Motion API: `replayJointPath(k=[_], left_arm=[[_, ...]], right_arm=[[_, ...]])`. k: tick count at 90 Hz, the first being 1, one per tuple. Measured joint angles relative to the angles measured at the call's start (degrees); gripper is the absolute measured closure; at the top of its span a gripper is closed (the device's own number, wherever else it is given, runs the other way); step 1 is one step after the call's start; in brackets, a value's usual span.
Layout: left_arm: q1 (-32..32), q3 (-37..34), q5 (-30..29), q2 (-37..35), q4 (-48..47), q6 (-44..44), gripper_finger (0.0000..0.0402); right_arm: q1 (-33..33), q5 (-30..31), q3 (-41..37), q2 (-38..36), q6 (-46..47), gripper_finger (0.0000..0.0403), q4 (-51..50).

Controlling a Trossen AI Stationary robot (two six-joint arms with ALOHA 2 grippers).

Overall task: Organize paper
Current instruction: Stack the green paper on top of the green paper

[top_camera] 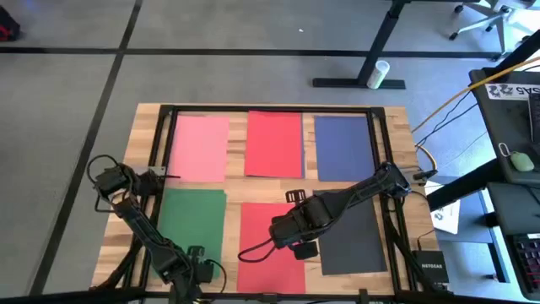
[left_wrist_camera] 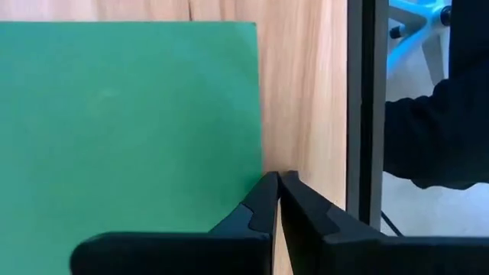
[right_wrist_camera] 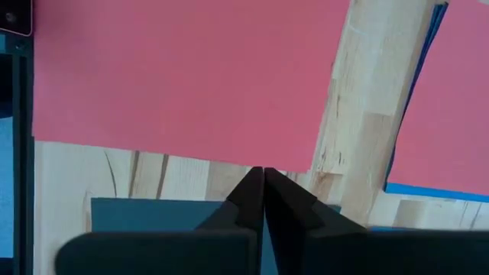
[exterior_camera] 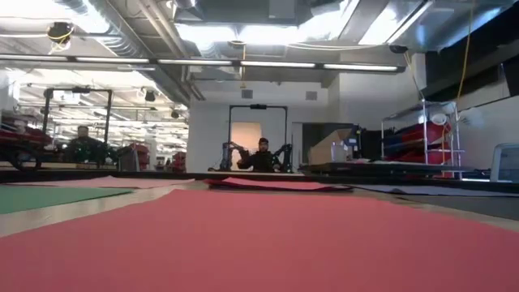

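Currently the right end effector [right_wrist_camera: 263, 177] is clenched, fingertips pressed together on nothing, hovering over bare wood between the near red sheet [top_camera: 272, 245] and the dark grey sheet [top_camera: 353, 236]. It holds no paper — the nearest edge is the red sheet's, just beside the tips. The left end effector [left_wrist_camera: 278, 183] is also clenched and empty, parked at the near left of the counter [top_camera: 143, 143] just off the green sheet [top_camera: 192, 224] edge. Layout looks nearly done: pink sheet [top_camera: 200, 149], far red sheet [top_camera: 273, 143] and navy sheet [top_camera: 343, 148] sit in the far row, green, red and dark grey in the near row, the far red one lying over a blue sheet. What's left, by my read — squaring up the dark grey sheet, slightly tilted.
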Motion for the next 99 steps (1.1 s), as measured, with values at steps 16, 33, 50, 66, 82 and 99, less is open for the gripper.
replayJointPath(k=[16,33,50,66,82,99], left_arm=[[0.0,0.0,-0.3,0.0,-1.9,-0.4,0.0401],[0.0,0.0,-0.3,0.0,-2.0,-0.5,0.0402],[-0.1,0.8,-0.3,0.0,-3.0,-0.9,0.0402],[-0.2,2.7,-0.4,0.1,-8.8,-0.5,0.0402],[-0.2,2.8,-0.3,0.1,-9.4,-0.8,0.0402],[-0.2,4.0,-0.3,0.2,-9.4,-0.5,0.0402]], right_arm=[[0.0,0.0,0.0,0.0,0.0,0.0403,0.0],[0.0,0.0,0.0,0.0,0.0,0.0403,0.0],[0.0,0.0,0.0,0.0,0.0,0.0403,0.0],[0.0,0.0,0.0,0.0,0.0,0.0403,0.0],[0.0,0.0,0.0,0.0,0.0,0.0403,0.0],[0.0,0.0,0.0,0.0,0.0,0.0403,0.0]])
